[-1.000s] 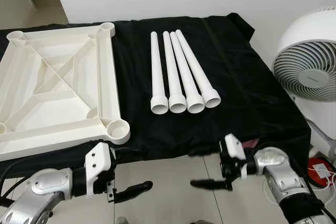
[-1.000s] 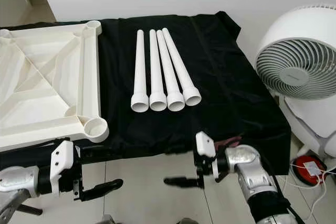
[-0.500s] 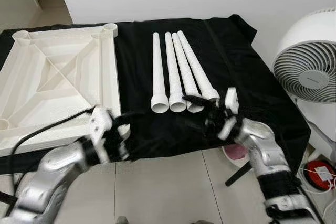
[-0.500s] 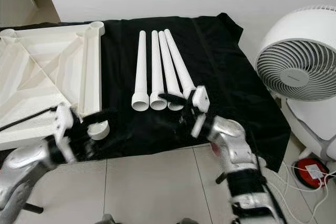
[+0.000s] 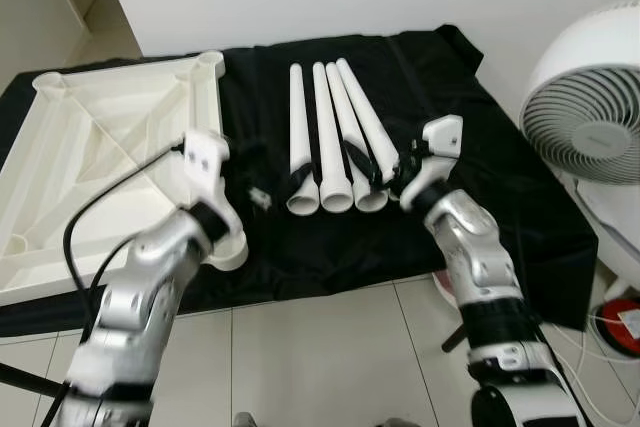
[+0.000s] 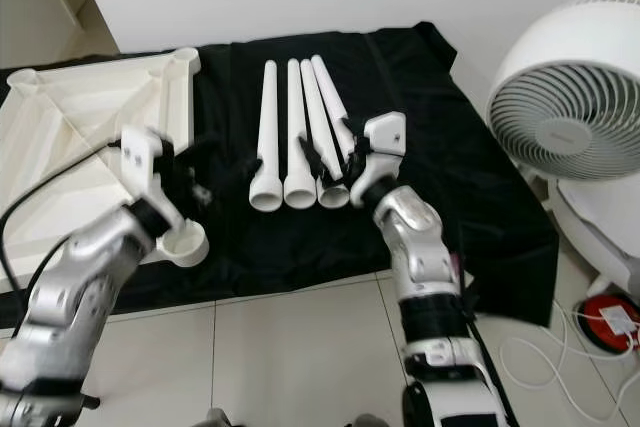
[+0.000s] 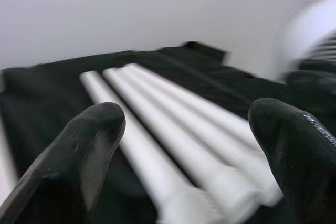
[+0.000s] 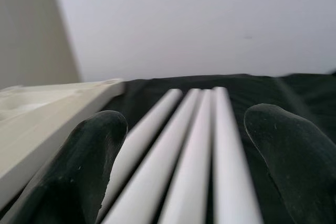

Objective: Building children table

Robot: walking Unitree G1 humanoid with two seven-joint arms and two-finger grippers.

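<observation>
Four white table legs (image 5: pixel 330 137) lie side by side on the black cloth, flared ends toward me. The white tabletop (image 5: pixel 110 147) rests upside down at the left, its corner sockets up. My left gripper (image 5: pixel 255 172) hovers open between the tabletop's near corner and the leftmost leg; in its wrist view the legs (image 7: pixel 173 145) run between its fingertips (image 7: pixel 79 156). My right gripper (image 5: pixel 370 167) is open just above the flared ends of the right-hand legs, which show between its fingertips (image 8: pixel 294 156). Neither holds anything.
The black cloth (image 5: pixel 480 147) covers a low table and hangs over its front edge. A large white fan (image 5: pixel 590 87) stands close on the right, with a red object (image 5: pixel 628 312) and cables on the tiled floor (image 5: pixel 320 367) below it.
Both arms have risen from near the table's front edge and reached forward over the cloth, the right to the legs' flared ends, the left beside the leftmost leg.
</observation>
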